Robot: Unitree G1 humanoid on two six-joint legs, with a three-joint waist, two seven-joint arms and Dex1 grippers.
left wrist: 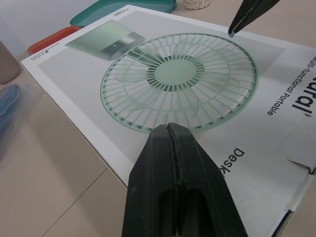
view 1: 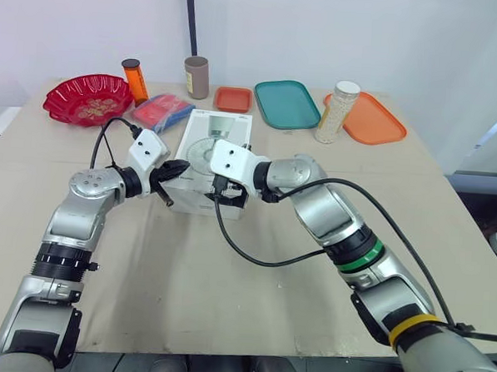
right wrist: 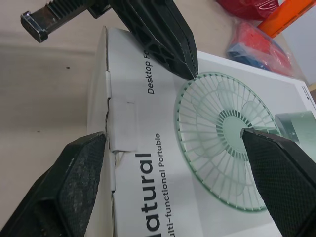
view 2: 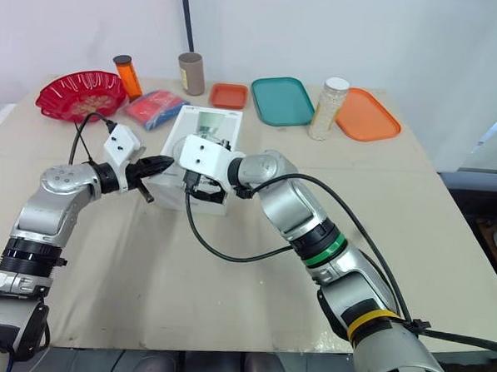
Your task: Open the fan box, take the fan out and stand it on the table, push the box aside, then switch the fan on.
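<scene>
The white fan box (view 1: 209, 138) lies flat on the table with a green fan picture on its top face. Its tuck flap (right wrist: 122, 123) at the near end is closed. My left gripper (view 1: 178, 167) is shut, with nothing in it, and its tip rests over the box's left edge by the fan picture (left wrist: 177, 81). My right gripper (view 1: 228, 195) is open over the near end of the box. Its fingers (right wrist: 74, 182) stand wide apart, one beside the flap end and the other above the picture.
Along the far side stand a red bowl (view 1: 88, 97), an orange bottle (view 1: 136, 80), a brown cylinder (view 1: 197, 77), a small orange tray (view 1: 233, 98), a teal tray (view 1: 286, 103), a jar of white beads (view 1: 336, 112) and an orange tray (view 1: 370, 119). A red and blue packet (view 1: 162, 111) lies by the box.
</scene>
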